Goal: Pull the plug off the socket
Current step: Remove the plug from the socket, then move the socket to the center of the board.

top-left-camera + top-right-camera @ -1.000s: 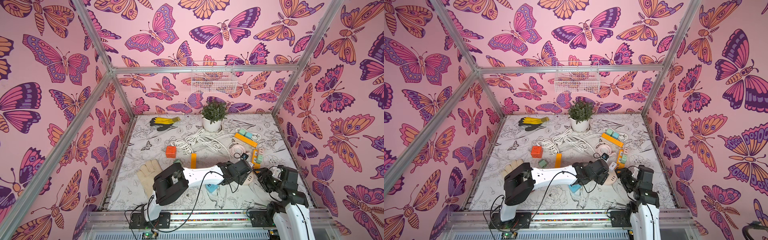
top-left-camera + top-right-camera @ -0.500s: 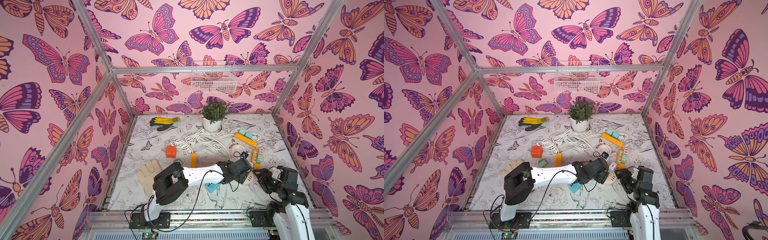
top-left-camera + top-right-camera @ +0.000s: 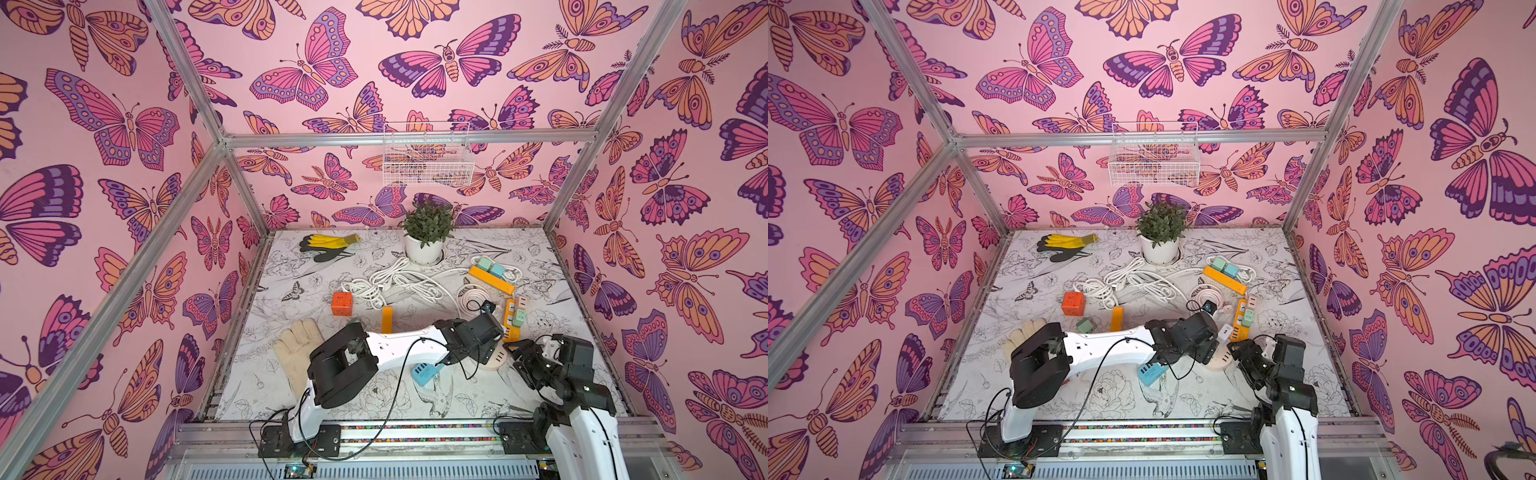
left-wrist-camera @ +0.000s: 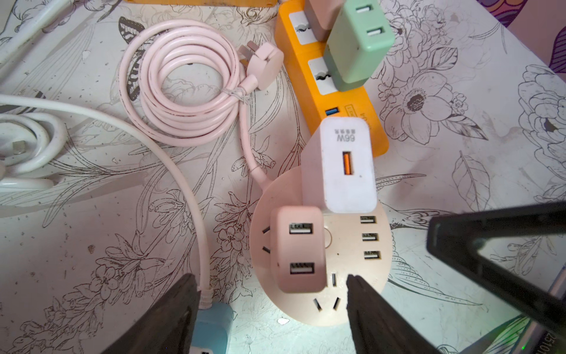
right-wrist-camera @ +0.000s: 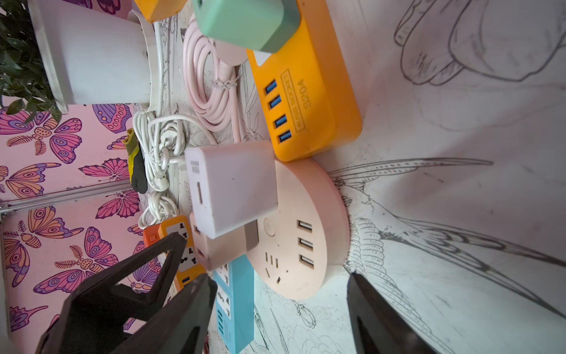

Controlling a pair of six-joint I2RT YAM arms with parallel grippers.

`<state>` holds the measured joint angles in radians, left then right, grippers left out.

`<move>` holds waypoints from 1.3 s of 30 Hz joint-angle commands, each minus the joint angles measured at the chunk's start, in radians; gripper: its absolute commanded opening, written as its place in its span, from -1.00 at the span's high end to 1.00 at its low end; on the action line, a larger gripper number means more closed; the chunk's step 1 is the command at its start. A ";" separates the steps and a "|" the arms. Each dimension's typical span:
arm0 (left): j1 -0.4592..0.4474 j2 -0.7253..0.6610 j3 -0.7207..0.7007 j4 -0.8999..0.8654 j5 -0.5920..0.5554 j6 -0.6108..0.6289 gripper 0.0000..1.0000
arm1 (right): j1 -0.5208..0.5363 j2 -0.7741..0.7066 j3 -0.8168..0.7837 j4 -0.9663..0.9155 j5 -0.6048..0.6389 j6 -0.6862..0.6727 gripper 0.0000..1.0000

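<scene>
The left gripper (image 4: pixel 269 283) is open over the pink plug (image 4: pixel 298 248) seated in the round socket (image 4: pixel 343 245) on the tabletop (image 4: pixel 92 245), ready to clamp it, while the right gripper (image 5: pixel 280 277), also open, faces the socket's rim, probably to hold it down.

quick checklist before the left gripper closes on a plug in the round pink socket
1. left gripper open: ok.
2. its fingers on either side of the pink charger: ok in the left wrist view.
3. pink charger seated in the round socket: ok, plugged in.
4. right gripper bracing the round socket: not ok, open, nothing gripped.
5. room for a finger between pink charger and white charger: not ok, no gap visible.
</scene>
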<state>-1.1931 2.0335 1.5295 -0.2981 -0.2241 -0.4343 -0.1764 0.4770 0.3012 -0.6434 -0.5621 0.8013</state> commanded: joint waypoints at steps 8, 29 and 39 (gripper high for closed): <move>0.022 0.075 0.119 -0.109 0.030 -0.015 -0.42 | -0.007 0.046 -0.025 0.033 -0.046 -0.022 -0.48; 0.024 0.154 0.207 -0.197 0.103 0.002 0.34 | -0.006 0.235 -0.076 0.252 -0.076 -0.013 -0.06; 0.024 0.099 0.136 -0.212 0.046 0.016 0.60 | 0.057 0.367 -0.080 0.325 -0.107 -0.023 0.00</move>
<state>-1.1721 2.1616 1.7084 -0.4664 -0.1513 -0.4271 -0.1535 0.8215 0.2298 -0.3534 -0.6529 0.7849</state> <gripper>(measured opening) 0.314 0.501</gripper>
